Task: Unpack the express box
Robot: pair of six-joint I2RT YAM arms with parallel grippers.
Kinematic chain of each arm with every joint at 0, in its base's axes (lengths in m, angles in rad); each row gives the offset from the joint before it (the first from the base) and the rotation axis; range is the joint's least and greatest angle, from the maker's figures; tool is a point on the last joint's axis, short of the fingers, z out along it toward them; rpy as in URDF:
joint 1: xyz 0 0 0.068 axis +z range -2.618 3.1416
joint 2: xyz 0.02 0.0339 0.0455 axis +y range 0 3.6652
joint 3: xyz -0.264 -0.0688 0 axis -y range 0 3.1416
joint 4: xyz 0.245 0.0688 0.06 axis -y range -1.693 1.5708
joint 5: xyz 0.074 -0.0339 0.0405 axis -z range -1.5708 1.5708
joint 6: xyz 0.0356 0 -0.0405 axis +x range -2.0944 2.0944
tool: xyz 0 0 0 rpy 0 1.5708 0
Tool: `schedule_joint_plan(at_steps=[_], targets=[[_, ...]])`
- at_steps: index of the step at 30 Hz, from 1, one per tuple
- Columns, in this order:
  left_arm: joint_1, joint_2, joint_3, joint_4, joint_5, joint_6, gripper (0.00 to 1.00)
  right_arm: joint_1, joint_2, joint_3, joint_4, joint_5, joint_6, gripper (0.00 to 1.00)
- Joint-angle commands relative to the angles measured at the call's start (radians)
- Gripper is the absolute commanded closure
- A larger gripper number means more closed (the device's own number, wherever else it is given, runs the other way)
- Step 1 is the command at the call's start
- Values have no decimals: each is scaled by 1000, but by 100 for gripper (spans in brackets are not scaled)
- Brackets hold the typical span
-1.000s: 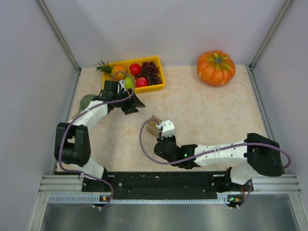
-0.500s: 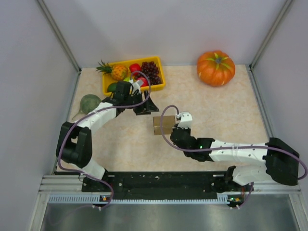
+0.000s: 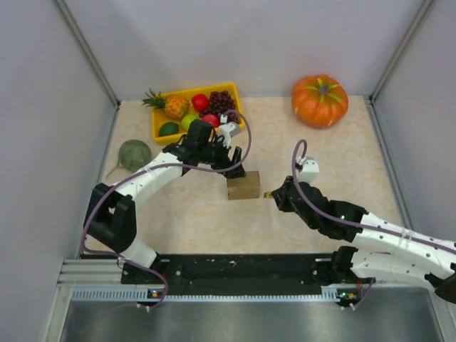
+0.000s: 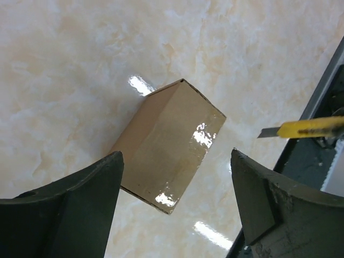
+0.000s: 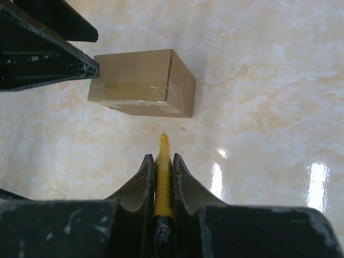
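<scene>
The express box (image 3: 243,185), a small closed brown cardboard box, lies on the marble table; it also shows in the left wrist view (image 4: 172,134) and the right wrist view (image 5: 134,80). My left gripper (image 3: 235,169) hovers over its far side, jaws open wide (image 4: 176,161) with the box below the gap, not touching. My right gripper (image 3: 275,196) is just right of the box, shut (image 5: 161,157) on a yellow utility knife (image 5: 163,145). The knife's blade tip (image 4: 306,127) points at the box's side, a short gap away.
A yellow tray (image 3: 192,90) of fruit stands at the back left, close behind the left arm. An orange pumpkin (image 3: 320,100) sits at the back right. A green round vegetable (image 3: 134,154) lies by the left wall. Metal frame posts bound both sides.
The left arm has swung right over the box and its jaws have widened. The right arm has drawn back to the right with the knife, away from the box.
</scene>
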Motion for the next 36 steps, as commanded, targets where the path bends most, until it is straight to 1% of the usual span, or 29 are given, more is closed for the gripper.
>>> schedule_joint_plan(at_steps=[1, 4, 5, 6, 7, 10, 13, 15, 20, 26, 29, 32, 33, 36], targets=[[-20, -45, 28, 0, -40, 253, 14, -97, -53, 97, -145, -112, 26, 100], [-31, -51, 17, 23, -4, 370, 13, -157, -69, 123, -174, -188, 3, 100], [-34, -54, 2, 38, -8, 401, 1, -191, -69, 126, -178, -207, -6, 100], [-46, -54, -3, 59, -22, 453, 1, -206, -67, 128, -176, -221, -9, 100], [-52, -51, -3, 70, -43, 467, 1, -219, -61, 135, -176, -244, -11, 100], [-60, -25, 11, 63, -27, 530, 1, -243, -37, 149, -176, -258, -15, 100], [-75, 3, 32, -2, -14, 614, 1, -259, -15, 166, -175, -273, -18, 100], [-86, 10, 29, -16, 1, 651, 1, -277, 8, 172, -173, -282, -14, 100], [-100, 36, 10, -10, 45, 653, 1, -314, 65, 192, -149, -321, 14, 100], [-112, 73, -17, 24, 71, 665, 1, -320, 68, 169, -73, -307, 17, 100], [-112, 95, -15, 27, 78, 660, 3, -325, 63, 158, -49, -295, 17, 100], [-112, 113, -14, 24, 66, 668, 10, -331, 63, 151, -35, -298, 15, 100], [-112, 121, -15, 29, 61, 665, 16, -332, 65, 149, -29, -299, 14, 100], [-112, 136, -17, 46, 50, 660, 22, -337, 78, 146, 0, -310, -4, 100]])
